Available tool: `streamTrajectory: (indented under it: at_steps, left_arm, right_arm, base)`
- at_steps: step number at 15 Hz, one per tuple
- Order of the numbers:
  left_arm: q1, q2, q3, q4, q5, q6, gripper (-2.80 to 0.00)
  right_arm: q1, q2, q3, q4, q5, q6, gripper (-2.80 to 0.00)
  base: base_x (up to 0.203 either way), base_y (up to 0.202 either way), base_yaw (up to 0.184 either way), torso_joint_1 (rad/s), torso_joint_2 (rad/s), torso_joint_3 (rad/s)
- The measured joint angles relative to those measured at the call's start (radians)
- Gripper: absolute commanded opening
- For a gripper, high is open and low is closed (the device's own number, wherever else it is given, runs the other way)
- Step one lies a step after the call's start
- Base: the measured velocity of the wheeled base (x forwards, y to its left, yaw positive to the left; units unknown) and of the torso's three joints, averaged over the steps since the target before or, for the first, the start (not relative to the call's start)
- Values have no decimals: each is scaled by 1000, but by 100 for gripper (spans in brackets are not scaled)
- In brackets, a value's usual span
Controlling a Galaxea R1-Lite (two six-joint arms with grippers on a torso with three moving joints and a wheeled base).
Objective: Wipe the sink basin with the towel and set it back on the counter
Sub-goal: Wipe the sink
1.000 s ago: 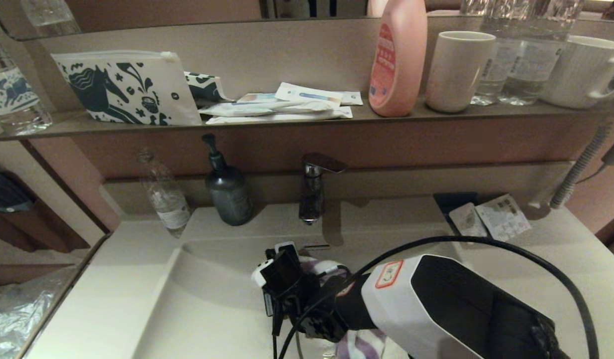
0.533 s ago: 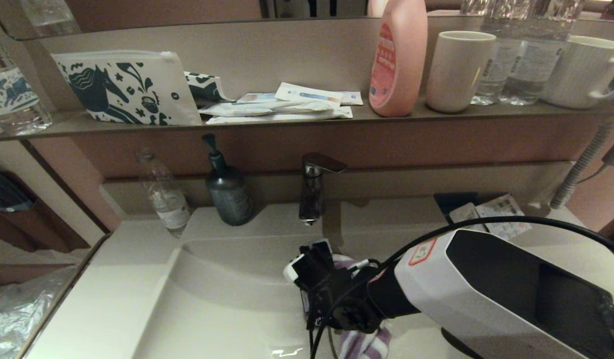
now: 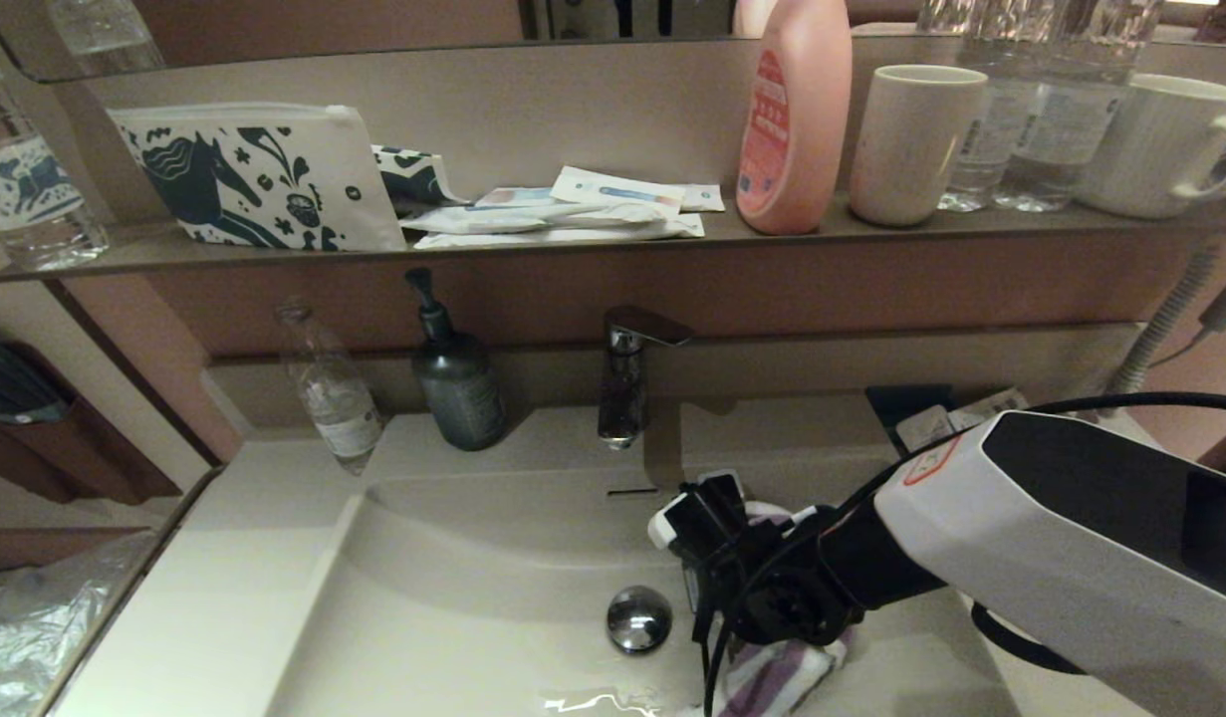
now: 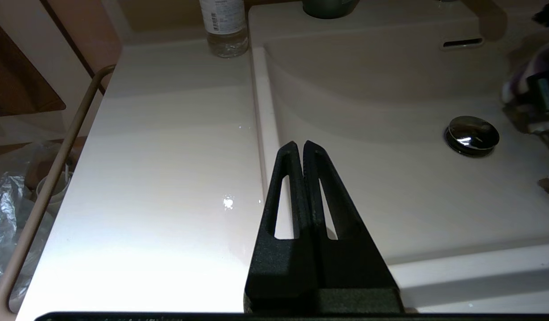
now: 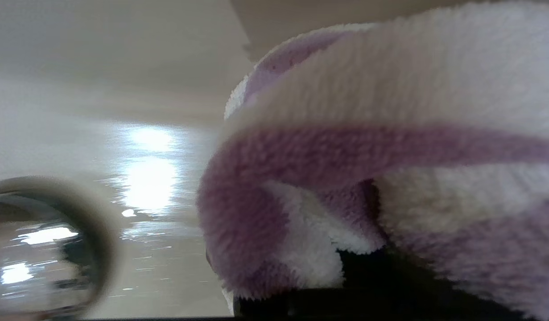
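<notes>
The off-white sink basin (image 3: 453, 597) has a chrome drain plug (image 3: 639, 618) and an overflow slot (image 3: 632, 491) in its curved back wall. My right gripper (image 3: 762, 642) is low in the basin just right of the plug, shut on the purple and white striped towel (image 3: 777, 677), which is bunched beneath it against the basin floor. In the right wrist view the towel (image 5: 390, 133) fills most of the picture and hides the fingers, with the plug (image 5: 33, 249) beside it. My left gripper (image 4: 299, 145) is shut and empty above the basin's left rim, next to the counter (image 4: 167, 156).
A faucet (image 3: 627, 378), a dark soap dispenser (image 3: 456, 383) and a clear bottle (image 3: 332, 393) stand behind the basin. Packets (image 3: 936, 426) lie on the counter at the back right. The brown shelf (image 3: 573, 244) above holds a horse-print pouch, a pink bottle and cups. Water glistens at the basin's front (image 3: 593, 702).
My right gripper has swept the towel to the right across the basin floor, uncovering the drain plug.
</notes>
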Motion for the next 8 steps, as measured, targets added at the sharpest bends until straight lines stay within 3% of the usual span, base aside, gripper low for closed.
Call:
streamTrajectory:
  at_steps: [5,8]
  left_arm:
    - [0,0,0,0,0,0,-280]
    - [0,0,0,0,-1,0,-280]
  right_arm:
    - [-86,-69,108,8,-1,-8,-280]
    - [-114,-107,159,130,-5,-22,-280]
  base:
    - [0,0,0,0,0,0]
    - [0,0,0,0,0,0]
